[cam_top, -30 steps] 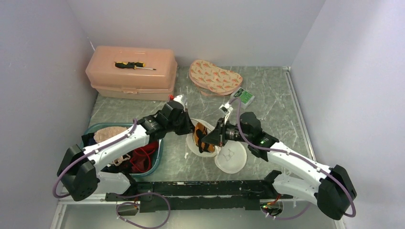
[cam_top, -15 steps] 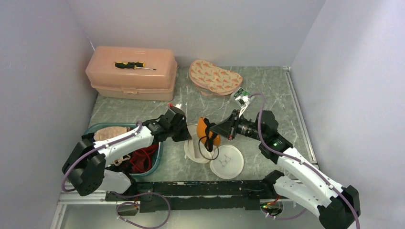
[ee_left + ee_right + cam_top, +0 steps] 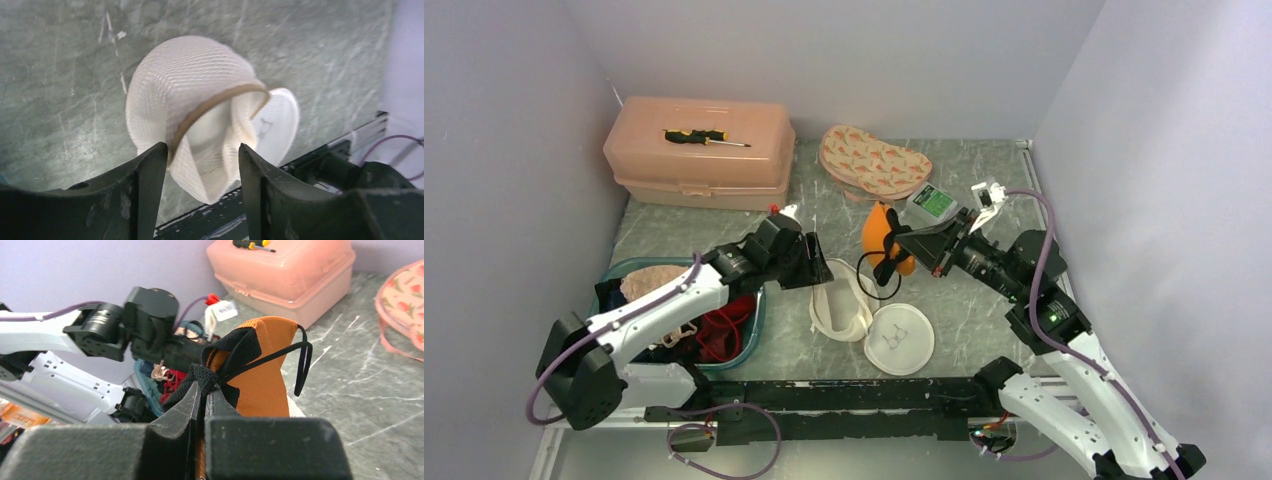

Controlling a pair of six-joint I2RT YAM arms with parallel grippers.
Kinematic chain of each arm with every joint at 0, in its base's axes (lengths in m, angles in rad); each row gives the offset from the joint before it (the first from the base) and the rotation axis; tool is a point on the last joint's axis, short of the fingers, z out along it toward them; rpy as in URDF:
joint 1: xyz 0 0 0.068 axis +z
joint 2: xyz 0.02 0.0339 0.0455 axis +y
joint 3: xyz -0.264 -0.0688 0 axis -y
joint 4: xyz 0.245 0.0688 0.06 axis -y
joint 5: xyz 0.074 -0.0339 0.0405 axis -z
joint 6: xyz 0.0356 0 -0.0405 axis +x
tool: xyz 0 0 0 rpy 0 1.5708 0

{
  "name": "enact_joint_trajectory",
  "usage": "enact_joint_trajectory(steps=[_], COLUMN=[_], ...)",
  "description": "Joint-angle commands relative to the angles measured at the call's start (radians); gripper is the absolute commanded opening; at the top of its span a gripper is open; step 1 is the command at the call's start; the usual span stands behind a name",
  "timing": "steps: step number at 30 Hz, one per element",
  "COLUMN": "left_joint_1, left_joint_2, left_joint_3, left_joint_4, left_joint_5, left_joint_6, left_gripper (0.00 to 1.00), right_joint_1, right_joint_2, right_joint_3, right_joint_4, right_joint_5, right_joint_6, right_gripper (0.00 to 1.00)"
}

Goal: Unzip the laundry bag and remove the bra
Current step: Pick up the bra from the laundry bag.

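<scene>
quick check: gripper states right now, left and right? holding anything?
Left gripper: open, jaws apart at the white mesh laundry bag, gripping nothing.
Right gripper: closed on the black trim of the orange bra.

Table (image 3: 1007, 170), contents as placed:
- Toolbox (image 3: 699, 150) stood at the far left; a screwdriver (image 3: 704, 137) lay on its lid.
- Fabric pouch (image 3: 874, 162) lay at far centre, with a small box (image 3: 932, 202) just before it to the right.
- Tub (image 3: 642, 264) sat near left, with clothes in it.
- Laundry bag (image 3: 836, 305) lay centre, right of the tub, its round flap (image 3: 902, 338) adjoining on the near right.
- Bra (image 3: 882, 232) hung off the table behind the bag, left of the small box.
</scene>
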Motion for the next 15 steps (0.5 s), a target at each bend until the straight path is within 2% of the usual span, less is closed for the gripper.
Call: enact_joint_trajectory(steps=[1, 9, 12, 15], left_joint_1=[0.005, 0.004, 0.003, -0.006], left_joint_2=[-0.081, -0.196, -0.252, -0.293], left_joint_3=[0.103, 0.173, 0.155, 0.114], left_joint_4=[-0.083, -0.197, -0.114, 0.068], left_joint_5=[-0.017, -0.198, -0.205, -0.122], left_joint_6=[0.029, 0.07, 0.142, 0.267], left_gripper=[0.63, 0.79, 0.84, 0.88], right_joint_1=[-0.003, -0.003, -0.002, -0.002], right_joint_2=[-0.015, 0.018, 0.05, 0.083], right_joint_3=[0.059, 0.102, 0.113, 0.116], right_joint_4=[-0.112, -0.185, -0.191, -0.179], right_joint_5=[0.124, 0.334, 0.393, 0.431], right_joint_6=[-0.057, -0.016, 0.013, 0.059], right_gripper=[0.0, 0.0, 0.0, 0.0])
